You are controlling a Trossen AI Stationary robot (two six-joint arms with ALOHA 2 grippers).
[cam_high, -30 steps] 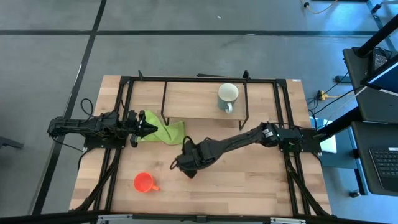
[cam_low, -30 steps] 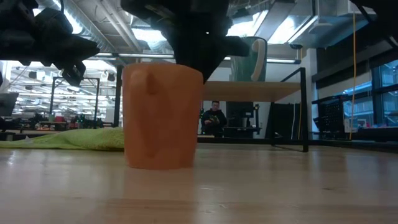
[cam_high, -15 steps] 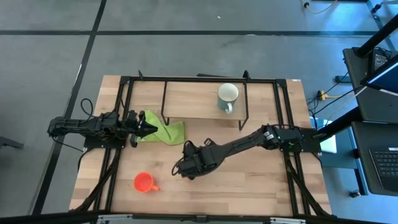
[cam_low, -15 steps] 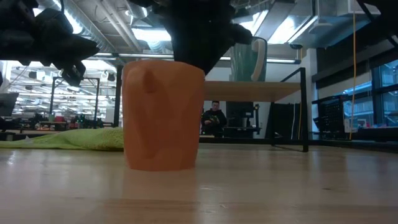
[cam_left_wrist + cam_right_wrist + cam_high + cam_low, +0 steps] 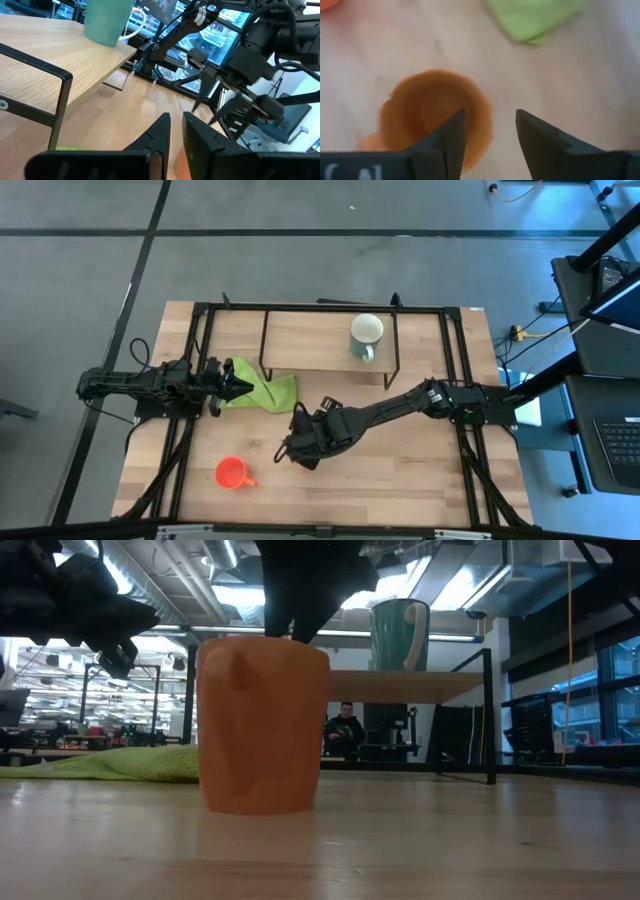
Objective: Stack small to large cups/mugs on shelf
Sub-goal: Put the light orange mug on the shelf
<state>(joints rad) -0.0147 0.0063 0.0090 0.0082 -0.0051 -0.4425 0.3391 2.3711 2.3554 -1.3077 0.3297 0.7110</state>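
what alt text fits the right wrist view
The right gripper, open, hangs just above the brown-orange mug, one finger over its rim and the other outside it. A lime-green cloth lies farther off on the wooden table.

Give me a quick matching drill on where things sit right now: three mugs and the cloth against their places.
Things:
1. pale green mug
2. brown-orange mug
3. orange-red mug
4. lime-green cloth

Places:
A. by the left gripper
B. on the shelf
C. under the open right gripper
D. alone near the table's front left

Pairs: 1-B, 2-C, 3-D, 4-A
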